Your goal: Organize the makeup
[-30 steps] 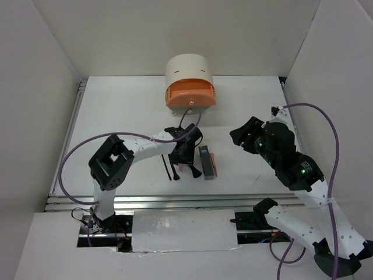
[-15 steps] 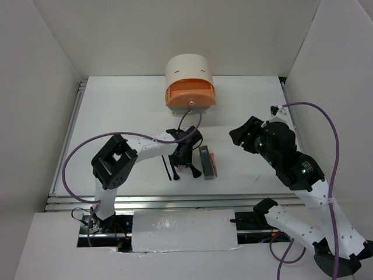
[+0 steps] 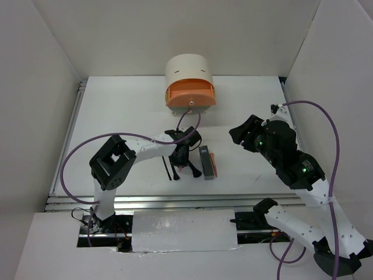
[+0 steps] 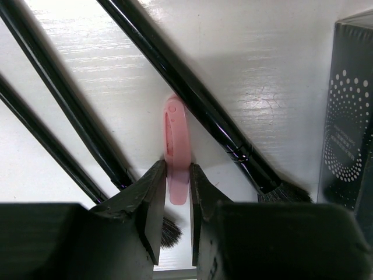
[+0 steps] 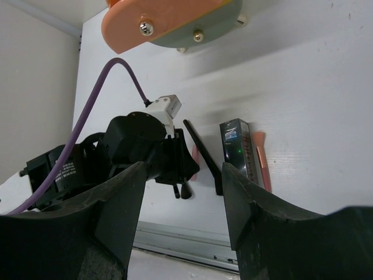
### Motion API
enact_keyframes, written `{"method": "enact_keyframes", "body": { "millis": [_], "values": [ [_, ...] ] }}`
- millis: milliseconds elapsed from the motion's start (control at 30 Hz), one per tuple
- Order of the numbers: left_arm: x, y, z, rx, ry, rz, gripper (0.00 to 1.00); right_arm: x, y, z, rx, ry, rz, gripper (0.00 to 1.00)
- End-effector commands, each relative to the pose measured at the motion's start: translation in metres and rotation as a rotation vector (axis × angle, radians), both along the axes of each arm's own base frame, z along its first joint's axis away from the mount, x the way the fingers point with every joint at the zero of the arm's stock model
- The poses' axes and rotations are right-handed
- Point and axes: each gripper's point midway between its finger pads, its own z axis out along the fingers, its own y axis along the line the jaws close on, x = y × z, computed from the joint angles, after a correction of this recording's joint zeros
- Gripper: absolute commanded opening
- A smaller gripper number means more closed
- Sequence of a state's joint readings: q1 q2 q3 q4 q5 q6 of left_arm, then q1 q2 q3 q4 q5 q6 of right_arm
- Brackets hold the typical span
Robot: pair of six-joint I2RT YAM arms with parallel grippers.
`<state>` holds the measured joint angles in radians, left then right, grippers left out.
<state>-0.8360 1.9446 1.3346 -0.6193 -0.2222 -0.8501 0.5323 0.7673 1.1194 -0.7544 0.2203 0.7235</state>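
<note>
My left gripper point(image 4: 176, 175) is down on the table with its jaws shut on the near end of a salmon-pink stick point(image 4: 176, 140). A black flared-head brush point(image 4: 204, 107) lies diagonally just right of that stick. Two thin black sticks point(image 4: 58, 76) lie on its left. The dark grey rectangular box point(image 4: 349, 116) sits further right. From above, the left gripper point(image 3: 182, 158) is just left of the box point(image 3: 205, 162), which has another pink stick point(image 3: 213, 164) along its right side. My right gripper point(image 3: 240, 135) hangs open above the table, right of the box, holding nothing.
The cream cylindrical organizer point(image 3: 189, 73) stands at the back centre with its orange drawer point(image 3: 190, 96) pulled open toward the makeup. White walls close in the table on the left, right and back. A metal rail point(image 3: 175, 201) runs along the near edge.
The left gripper's jaws have closed onto the salmon-pink stick, and the left arm has shifted slightly. The right arm has not moved.
</note>
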Motion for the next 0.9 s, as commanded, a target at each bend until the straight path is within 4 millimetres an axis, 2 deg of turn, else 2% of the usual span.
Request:
{"method": "enact_keyframes", "body": {
  "millis": [0,200,233,400,600,667,733,767,833,867],
  "values": [
    [-0.017,0.006,-0.015,0.03,0.074,0.012,0.13,0.003,0.001,0.019,0.025,-0.052,0.001,0.62],
    [-0.005,-0.001,0.029,-0.019,-0.002,0.014,0.1,0.006,0.001,0.022,0.029,-0.062,-0.006,0.62],
    [0.0,-0.004,0.044,-0.038,-0.031,0.015,0.11,0.006,0.002,0.023,0.029,-0.063,-0.008,0.62],
    [0.007,-0.004,0.088,-0.077,-0.102,0.013,0.11,0.009,0.001,0.026,0.026,-0.071,-0.017,0.62],
    [0.017,0.005,0.166,-0.131,-0.254,0.022,0.11,0.013,-0.001,0.036,0.031,-0.099,-0.036,0.62],
    [0.023,0.006,0.207,-0.17,-0.337,0.021,0.12,0.014,-0.002,0.042,0.033,-0.114,-0.041,0.62],
    [0.03,0.009,0.237,-0.194,-0.41,0.013,0.14,0.017,-0.001,0.044,0.03,-0.118,-0.041,0.62],
    [0.036,0.006,0.264,-0.237,-0.465,0.013,0.14,0.018,0.0,0.048,0.03,-0.122,-0.038,0.62],
    [0.049,0.001,0.3,-0.289,-0.547,-0.003,0.14,0.019,0.002,0.049,0.028,-0.121,-0.031,0.62],
    [0.055,0.002,0.311,-0.302,-0.576,-0.001,0.14,0.02,0.003,0.049,0.03,-0.12,-0.026,0.62]
  ]
}}
